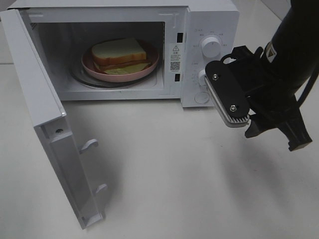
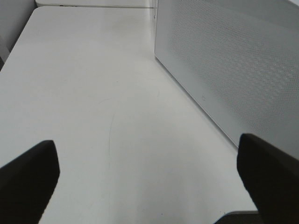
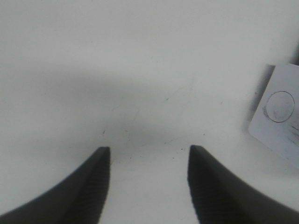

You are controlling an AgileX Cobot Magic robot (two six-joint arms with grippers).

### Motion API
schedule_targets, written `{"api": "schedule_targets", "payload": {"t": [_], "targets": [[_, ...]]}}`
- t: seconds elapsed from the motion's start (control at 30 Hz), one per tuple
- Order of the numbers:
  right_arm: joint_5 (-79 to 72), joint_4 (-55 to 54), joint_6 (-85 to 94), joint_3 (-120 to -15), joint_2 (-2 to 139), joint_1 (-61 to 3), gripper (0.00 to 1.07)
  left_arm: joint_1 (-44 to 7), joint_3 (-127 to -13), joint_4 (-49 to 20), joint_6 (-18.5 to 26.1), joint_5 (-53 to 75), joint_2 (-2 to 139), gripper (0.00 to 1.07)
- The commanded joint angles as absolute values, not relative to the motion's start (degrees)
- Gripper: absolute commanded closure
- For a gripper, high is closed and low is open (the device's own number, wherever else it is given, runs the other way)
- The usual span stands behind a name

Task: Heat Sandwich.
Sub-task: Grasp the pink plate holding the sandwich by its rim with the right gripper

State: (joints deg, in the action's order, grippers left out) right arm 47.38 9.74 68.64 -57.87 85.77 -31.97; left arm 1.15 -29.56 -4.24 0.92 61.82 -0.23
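From your right gripper [image 3: 148, 156], jaws apart and empty, the sandwich [image 1: 119, 52] lies at ten o'clock, inside the microwave [image 1: 209, 20].

My right claw [image 3: 147, 151] was black all over. Its two fingers [image 3: 96, 186] tapered to blunt tips and had fine ribbing on their inner faces. Behind the claw sat a flat black plate [image 1: 225, 89] with rounded corners and two silver screws [image 1: 215, 76]. A pale grey ribbed strip [image 1: 224, 110] ran along its edge. A thin black cable [image 1: 310, 82] curved beside the glossy black arm [image 1: 294, 35]. My left claw [image 2: 147, 142] had matte black, blocky left fingers [image 2: 28, 182] with rounded corners.
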Motion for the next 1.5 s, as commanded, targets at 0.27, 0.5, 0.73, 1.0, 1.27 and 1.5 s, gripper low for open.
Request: {"api": "schedule_targets", "payload": {"t": [0.27,0.5,0.73,1.0,1.27,1.5], "targets": [[45.1,10.4,63.3,-58.3,85.5,-32.1,0.11,1.3,-29.5,-4.8,0.9,61.3,-1.4,0.09],[41.0,10.5,63.9,-58.3,85.5,-32.1,0.13,1.3,-29.5,-4.8,0.9,61.3,-1.4,0.09],[37.9,10.5,64.7,-58.3,85.5,-32.1,0.14,1.3,-29.5,-4.8,0.9,61.3,-1.4,0.09],[36.3,11.2,64.6,-61.5,88.6,-33.6,0.16,1.3,-29.5,-4.8,0.9,61.3,-1.4,0.09],[35.7,11.8,64.6,-67.8,94.7,-36.7,0.18,1.3,-29.5,-4.8,0.9,61.3,-1.4,0.09],[35.1,12.0,64.6,-72.8,98.9,-38.3,0.18,1.3,-29.5,-4.8,0.9,61.3,-1.4,0.09]]}}
